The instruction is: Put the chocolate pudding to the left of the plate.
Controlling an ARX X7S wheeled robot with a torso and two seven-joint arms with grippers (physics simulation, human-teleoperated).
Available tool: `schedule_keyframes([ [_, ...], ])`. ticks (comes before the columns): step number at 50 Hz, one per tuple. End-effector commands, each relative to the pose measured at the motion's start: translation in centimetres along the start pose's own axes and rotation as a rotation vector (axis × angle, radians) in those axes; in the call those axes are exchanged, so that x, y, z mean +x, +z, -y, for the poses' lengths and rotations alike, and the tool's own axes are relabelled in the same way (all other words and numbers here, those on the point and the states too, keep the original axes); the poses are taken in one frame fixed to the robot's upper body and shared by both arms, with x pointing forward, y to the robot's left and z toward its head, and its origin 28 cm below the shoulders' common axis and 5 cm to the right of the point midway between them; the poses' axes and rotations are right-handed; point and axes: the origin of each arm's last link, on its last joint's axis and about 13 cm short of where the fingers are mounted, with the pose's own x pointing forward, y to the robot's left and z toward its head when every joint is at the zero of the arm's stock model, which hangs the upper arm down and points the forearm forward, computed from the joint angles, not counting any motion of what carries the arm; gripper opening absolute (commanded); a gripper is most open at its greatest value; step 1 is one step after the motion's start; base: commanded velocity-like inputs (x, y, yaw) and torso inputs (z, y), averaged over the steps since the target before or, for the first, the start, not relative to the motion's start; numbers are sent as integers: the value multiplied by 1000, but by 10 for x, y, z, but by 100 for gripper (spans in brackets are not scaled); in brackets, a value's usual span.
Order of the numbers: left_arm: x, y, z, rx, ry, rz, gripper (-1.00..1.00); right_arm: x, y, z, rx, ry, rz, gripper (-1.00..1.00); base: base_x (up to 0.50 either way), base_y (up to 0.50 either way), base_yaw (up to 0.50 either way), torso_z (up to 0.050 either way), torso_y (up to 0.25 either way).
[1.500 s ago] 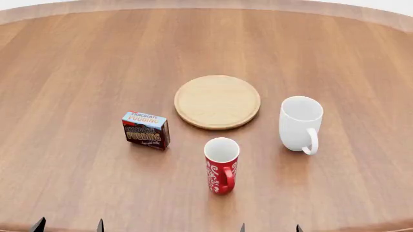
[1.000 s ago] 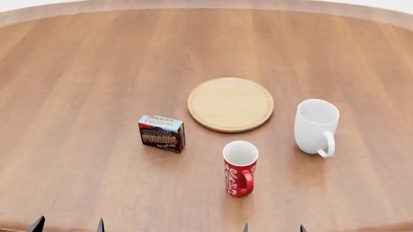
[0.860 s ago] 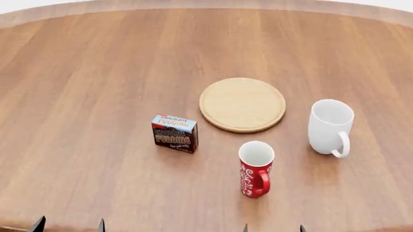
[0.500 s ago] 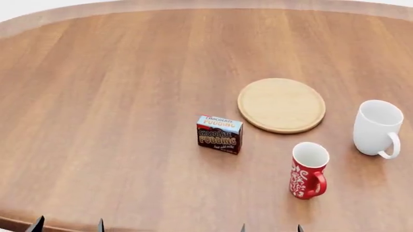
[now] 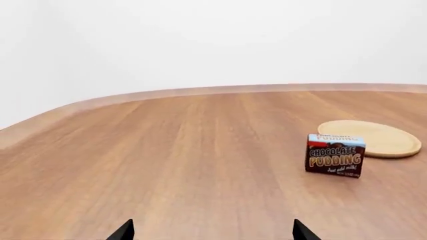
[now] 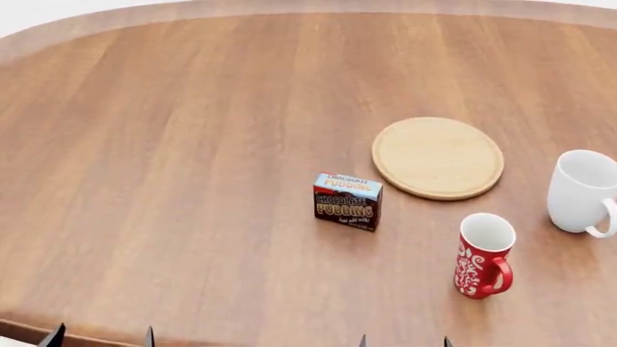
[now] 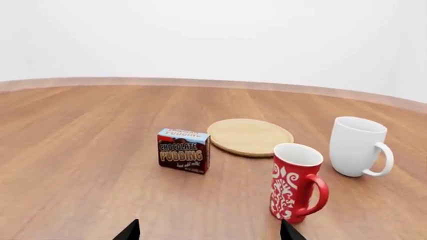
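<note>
The chocolate pudding (image 6: 348, 201) is a small brown box with a light blue top. It stands on the wooden table, in front of and to the left of the plate (image 6: 438, 157), a pale round wooden disc. The box also shows in the left wrist view (image 5: 335, 154) and the right wrist view (image 7: 183, 150), with the plate (image 5: 373, 138) (image 7: 249, 136) behind it. My left gripper (image 6: 101, 338) and right gripper (image 6: 404, 341) show only as dark fingertips at the bottom edge, spread wide, empty and well short of the box.
A red patterned mug (image 6: 484, 254) stands in front of the plate, and a white mug (image 6: 584, 192) stands to the plate's right. Both show in the right wrist view: the red mug (image 7: 295, 182) and the white mug (image 7: 357, 146). The table's near edge (image 6: 29, 327) shows at lower left.
The view has swung left: the box, plate and mugs have all shifted to the right in the head view. The fingertips stay at the bottom edge.
</note>
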Motion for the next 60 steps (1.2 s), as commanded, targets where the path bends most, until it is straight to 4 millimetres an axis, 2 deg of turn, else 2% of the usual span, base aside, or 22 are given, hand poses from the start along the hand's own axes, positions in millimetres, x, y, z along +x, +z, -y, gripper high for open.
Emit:
schedule_keyframes([
  [1, 0, -1, 1, 3, 1, -2, 100, 0, 0, -1, -11, -5, 0, 100, 0, 266, 0, 0, 0],
  [15, 0, 1, -1, 3, 6, 5, 100, 0, 1, 0, 12, -3, 0, 100, 0, 246, 0, 0, 0],
  [21, -3, 5, 0, 70, 48, 48, 100, -5, 8, -1, -20, -33, 33, 100, 0, 0, 0, 0, 0],
  [22, -7, 8, 0, 74, 55, 70, 100, -8, 12, -1, -87, -104, 96, 100, 0, 0, 0, 0, 0],
  [24, -11, 15, 0, 91, 74, 111, 100, -15, 21, -1, -82, -102, 130, 100, 0, 0, 0, 0, 0],
  [25, -19, 25, 0, 122, 105, 160, 100, -20, 28, -1, -143, -140, 135, 100, 0, 0, 0, 0, 0],
  [30, -47, 55, 0, 115, 82, 258, 100, -46, 60, -1, -94, -107, 250, 100, 0, 0, 0, 0, 0],
  [31, -50, 58, -1, 126, 86, 269, 100, -46, 60, -1, -94, -107, 250, 100, 0, 0, 0, 0, 0],
  [32, -56, 63, -1, 183, 117, 302, 100, -55, 69, 0, -95, -110, 293, 100, 0, 0, 0, 0, 0],
  [37, -72, 78, -3, 142, 119, 361, 100, -66, 78, 1, -90, -91, 347, 100, 0, 0, 0, 0, 0],
  [45, -63, 72, -4, 112, 107, 324, 100, -60, 74, 2, -80, -91, 307, 100, 5, 0, 0, 0, 0],
  [60, -59, 69, -4, 101, 97, 311, 100, -59, 71, 0, -87, -77, 295, 100, 201, 0, 0, 0, 0],
])
